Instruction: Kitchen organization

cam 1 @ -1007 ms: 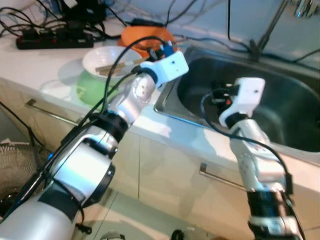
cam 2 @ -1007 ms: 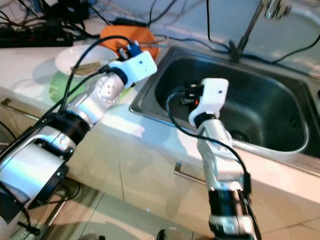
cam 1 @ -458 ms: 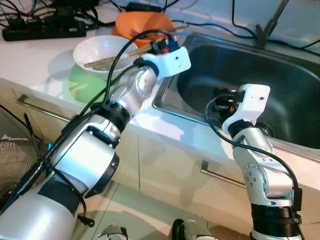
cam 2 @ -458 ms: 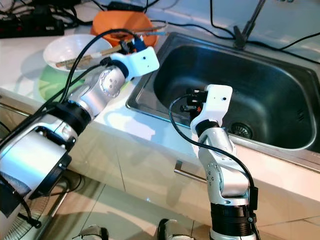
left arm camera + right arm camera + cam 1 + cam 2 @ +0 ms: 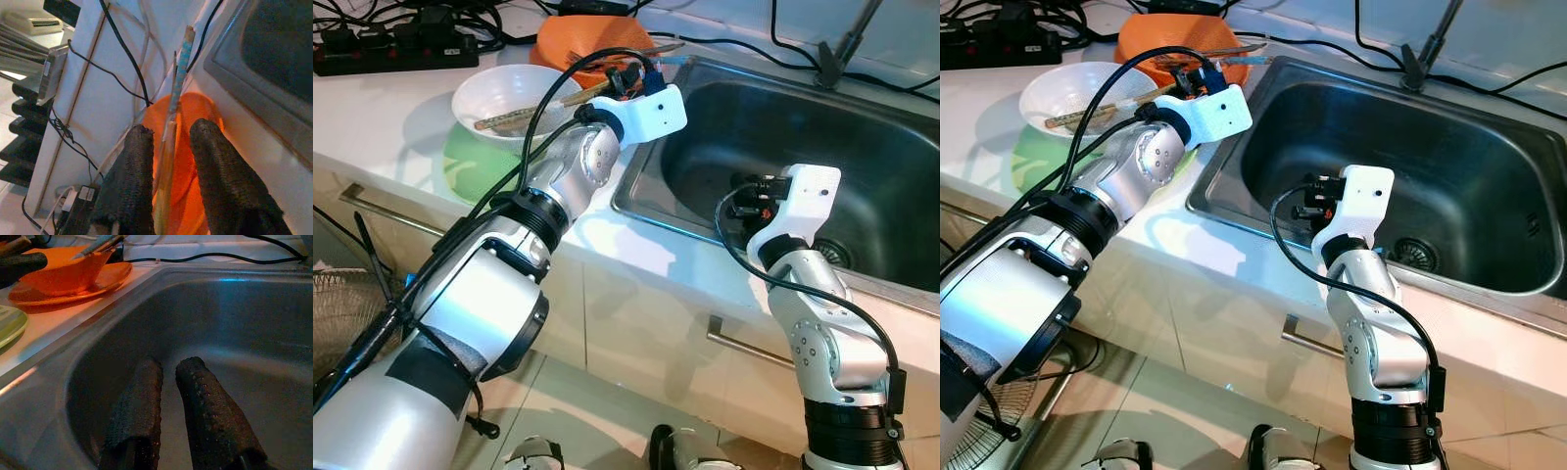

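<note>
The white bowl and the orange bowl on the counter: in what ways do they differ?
The white bowl stands on a green plate; the orange bowl stands on an orange plate. The white bowl lies further from the sink; the orange bowl is right beside its rim. The left tool has its fingers around the chopsticks over the orange bowl, not the white one. Both bowls have utensils resting across them.

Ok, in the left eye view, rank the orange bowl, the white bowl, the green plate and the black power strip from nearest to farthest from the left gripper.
1. Orange bowl: right under the left gripper, beside the sink.
2. White bowl: on the counter, further to the robot's left.
3. Green plate: under the white bowl, toward the counter's front edge.
4. Black power strip: far left, by the wall.
</note>
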